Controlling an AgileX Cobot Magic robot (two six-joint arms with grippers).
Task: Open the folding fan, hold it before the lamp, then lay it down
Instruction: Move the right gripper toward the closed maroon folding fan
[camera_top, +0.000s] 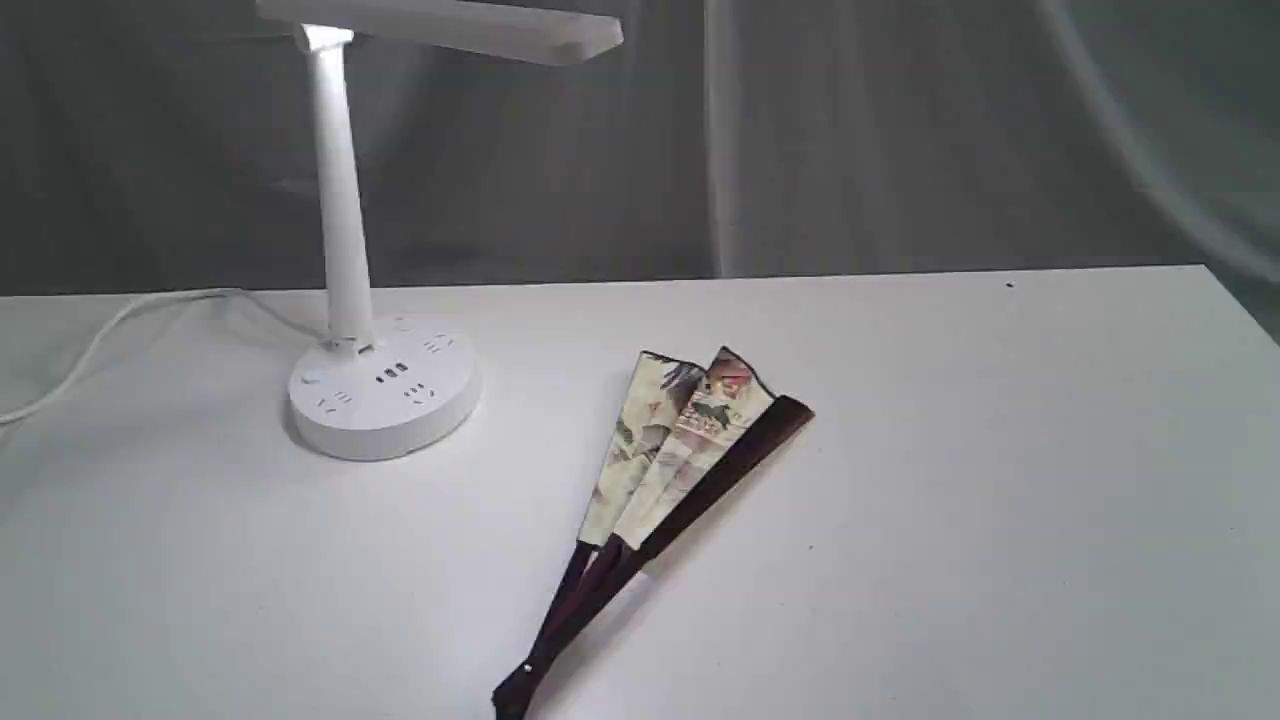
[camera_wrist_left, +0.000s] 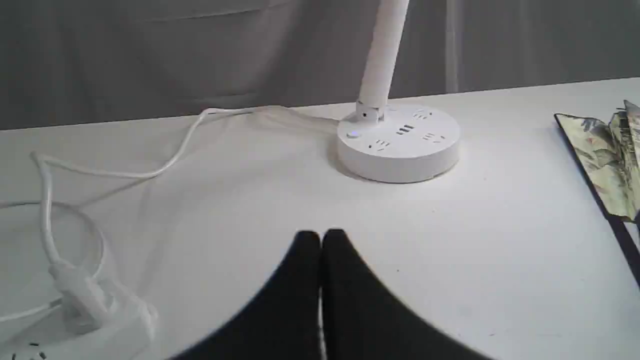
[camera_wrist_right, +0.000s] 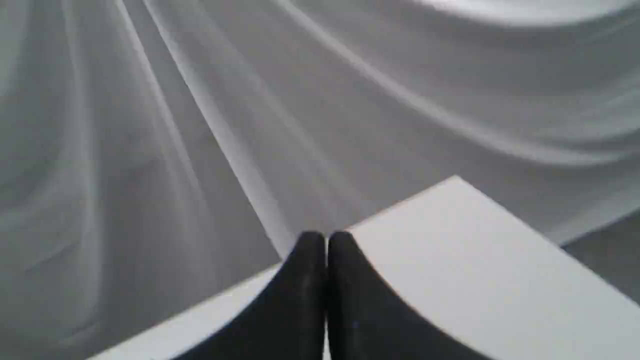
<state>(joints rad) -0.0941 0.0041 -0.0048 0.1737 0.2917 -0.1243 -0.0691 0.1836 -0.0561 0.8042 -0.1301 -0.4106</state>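
In the exterior view, the folding fan (camera_top: 680, 450) lies flat on the white counter (camera_top: 1000, 500), about in the middle between the left and right edges. Its pivot end is close to the near edge and its painted paper points toward the far edge. It is spread only a little: a few pleats show, and the dark guard on the right side is apart from the rest. The lamp (camera_top: 345, 250) stands on the left part of the counter, nearer the far edge and apart from the fan. Its flat head reaches over toward the middle. No arm and no tool is visible in this view.

In the left wrist view, the left tool (camera_wrist_left: 321, 237) is clenched, its two black fingers pressed together with nothing between them. It hangs over bare counter, with the round base of the lamp beyond it. A white cable (camera_wrist_left: 165, 165) runs from that base to a plug (camera_wrist_left: 80, 300) near the left edge of the counter. A part of the fan's paper shows at the border of this picture, well apart from the tool.

In the right wrist view, the right tool (camera_wrist_right: 326, 237) is also clenched and empty. It is above a corner of the counter, facing the grey curtain (camera_wrist_right: 150, 150). The fan and the lamp are not visible here.

My judgement is that no step looks done. The fan is not properly opened, nothing holds it, and it is not before the lamp. Grasping, opening, showing and laying down all seem to remain.
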